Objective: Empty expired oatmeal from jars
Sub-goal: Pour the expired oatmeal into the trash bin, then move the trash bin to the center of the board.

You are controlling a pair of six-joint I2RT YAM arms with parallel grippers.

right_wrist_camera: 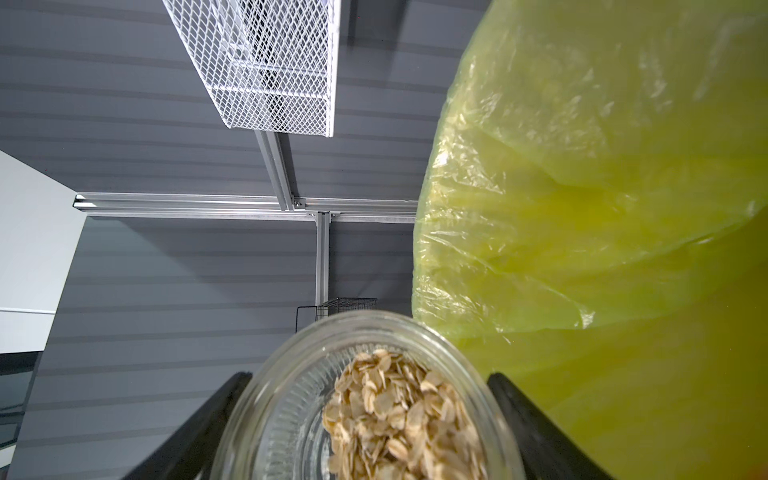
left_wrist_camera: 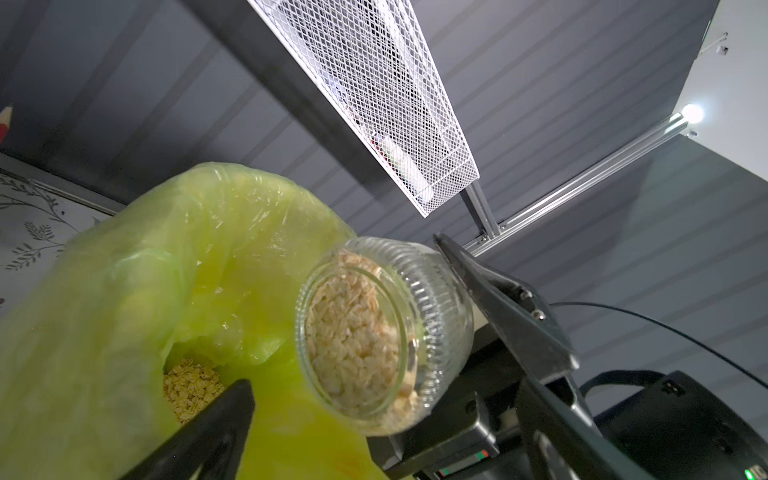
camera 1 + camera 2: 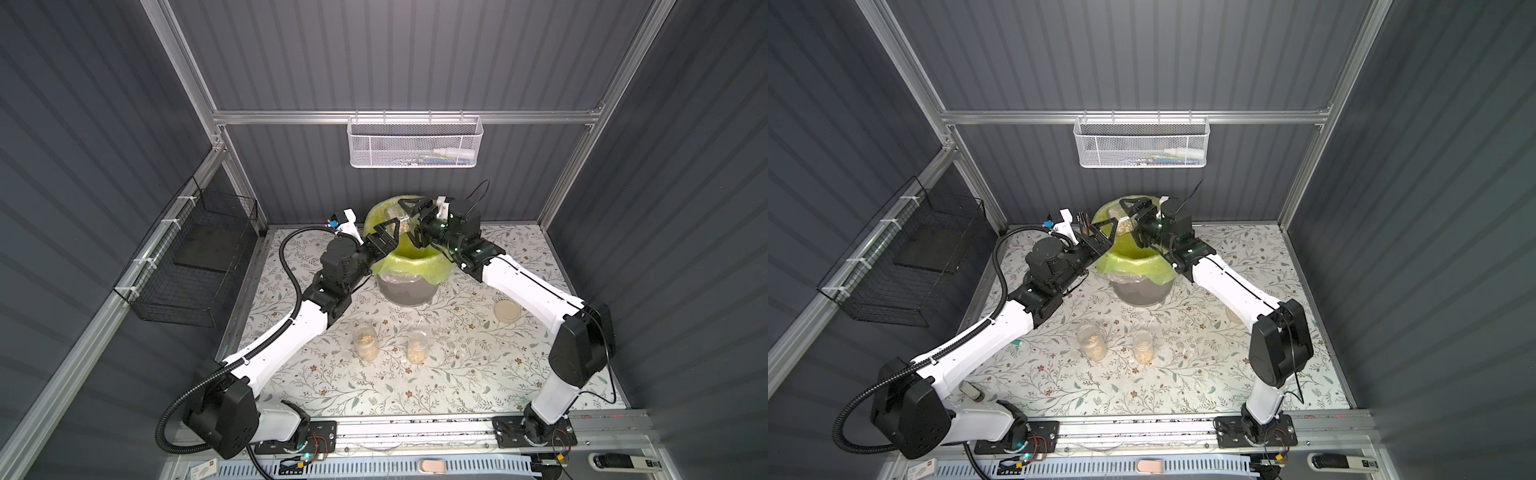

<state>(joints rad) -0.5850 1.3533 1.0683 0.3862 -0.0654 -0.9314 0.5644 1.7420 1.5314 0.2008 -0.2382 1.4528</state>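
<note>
Jar (image 2: 384, 332) tilted over bag (image 2: 166, 270)
It is clamped by the right gripper (image 1: 368, 386), oatmeal (image 1: 399, 415) inside; the left gripper (image 3: 384, 239) is spread wide, holding nothing.

Robotics lab test cell indicated: tabletop (image 3: 457, 374) with floral covering enclosed by aluminium frame (image 3: 395, 117) and grey ribbed panels (image 3: 374, 54); white mesh basket (image 3: 415, 143) hung on rear crossbar; mounting rail (image 3: 415, 430) fixed along front edge.

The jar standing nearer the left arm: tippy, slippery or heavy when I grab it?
Probably stiff and slick: the jar is clear glass, so grip squarely. Likely tippy if nudged: it stands upright, taller than wide. Probably light: only dry oatmeal flakes inside.
</note>
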